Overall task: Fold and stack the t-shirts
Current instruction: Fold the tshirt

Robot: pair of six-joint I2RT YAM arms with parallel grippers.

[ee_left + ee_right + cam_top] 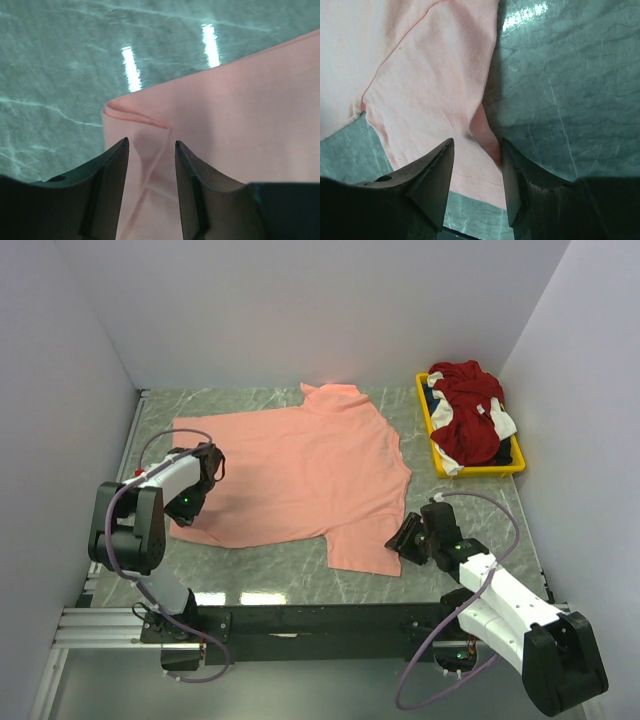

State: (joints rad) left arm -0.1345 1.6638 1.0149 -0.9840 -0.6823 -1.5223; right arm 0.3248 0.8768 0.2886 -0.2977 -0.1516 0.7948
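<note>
A salmon-pink t-shirt (290, 475) lies spread flat on the marble table, collar toward the right. My left gripper (188, 512) sits at its near left corner. In the left wrist view the jaws (150, 142) stand open over a small folded-over corner of the pink cloth (240, 115). My right gripper (406, 539) is at the near right sleeve. Its jaws (477, 142) are open astride the sleeve hem (430, 75), and a raised edge of cloth touches the right finger (512, 165). A dark red and white t-shirt (465, 415) lies crumpled in the tray on dark blue cloth (509, 452).
A yellow plastic tray (432, 435) stands at the back right, against the right wall. White walls close in the table on the left, back and right. Bare marble (270, 575) shows between the shirt and the black rail at the near edge.
</note>
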